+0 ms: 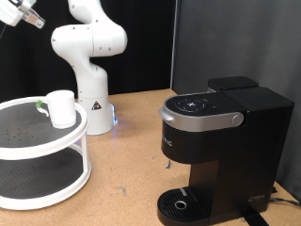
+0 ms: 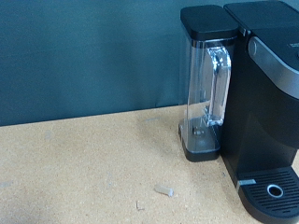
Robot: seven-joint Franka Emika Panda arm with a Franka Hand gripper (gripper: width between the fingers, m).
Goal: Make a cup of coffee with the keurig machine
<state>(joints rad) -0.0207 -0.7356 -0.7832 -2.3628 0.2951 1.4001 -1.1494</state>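
Your gripper point(image 1: 23, 16) hangs high at the exterior view's 10 o'clock, carrying nothing; you cannot tell its spread. The cup point(image 1: 61, 108) sits on the white stand point(image 1: 42, 141) at 9 o'clock; the keurig machine point(image 1: 221, 151) at 4 o'clock is closed, drip tray bare.

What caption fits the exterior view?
White cup waits on a round shelf; coffee machine stands closed, gripper raised.

cup point(image 1: 62, 108) on shelf point(image 1: 28, 141), keurig machine point(image 1: 221, 151) well right
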